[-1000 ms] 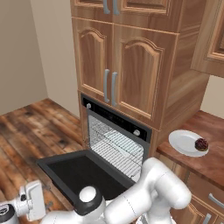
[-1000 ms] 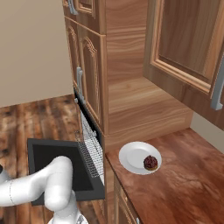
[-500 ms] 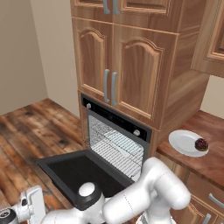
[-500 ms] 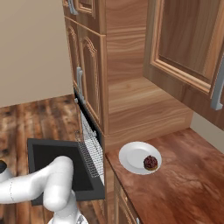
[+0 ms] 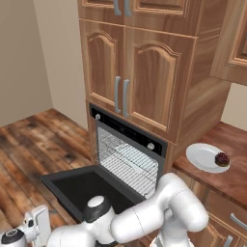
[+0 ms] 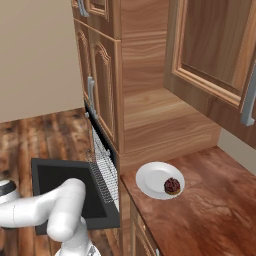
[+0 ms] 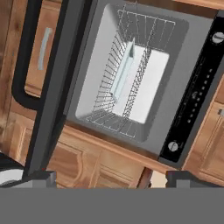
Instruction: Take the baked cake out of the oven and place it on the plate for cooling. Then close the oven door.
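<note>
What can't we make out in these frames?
- Oven door, left base view: its near edge is hidden behind the arm.
- Claw, hand view: just the fingertips show; the rest is cut off at the bottom.
- Baked cake on the plate: too small for surface detail.

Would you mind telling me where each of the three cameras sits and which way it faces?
Left base view: behind the arm's left, looking forward and down at the oven, its open door, and the plate holding the cake; the arm crosses the bottom.
Right base view: behind the arm's right, facing the same oven from its side; the arm enters lower left.
Hand view: on the hand, rolled, looking into the oven past the open gripper.
Both base views share the plate, cake and door.
</note>
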